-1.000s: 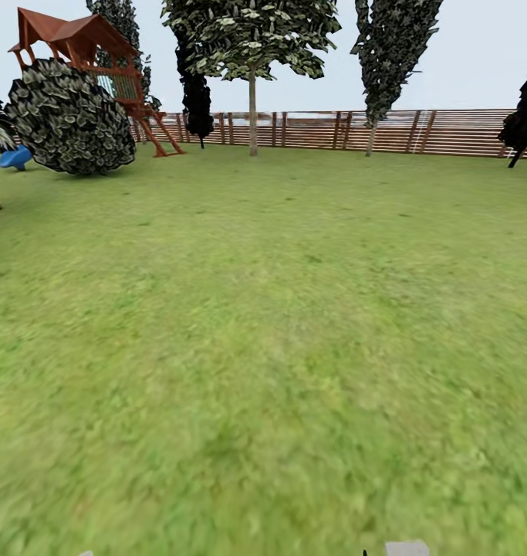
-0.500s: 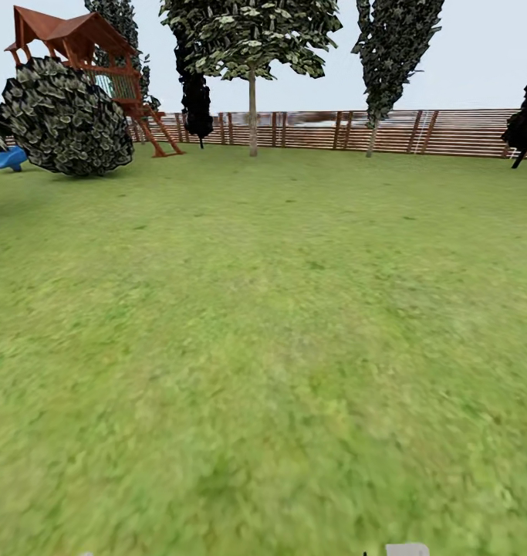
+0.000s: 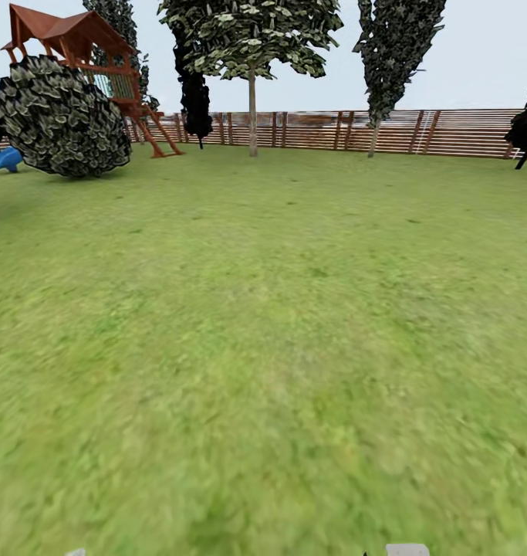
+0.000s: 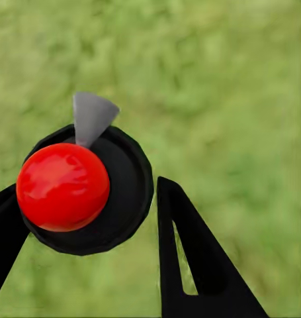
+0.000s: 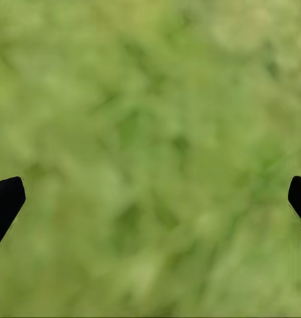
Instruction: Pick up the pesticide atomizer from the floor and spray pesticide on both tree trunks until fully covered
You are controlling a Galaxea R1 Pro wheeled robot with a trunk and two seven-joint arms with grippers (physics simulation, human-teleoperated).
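My right gripper (image 5: pixel 150 199) shows just two fingertips cut by the frame's sides. The grass (image 5: pixel 150 132) beneath is blurred. The atomizer's (image 4: pixel 84 189) body shows around its red cap.

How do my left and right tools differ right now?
The left tool is closed around the atomizer, its red cap and grey nozzle showing; the right tool holds nothing. The left tool's jaws sit close together; the right tool's are spread wide. Both hang over grass.
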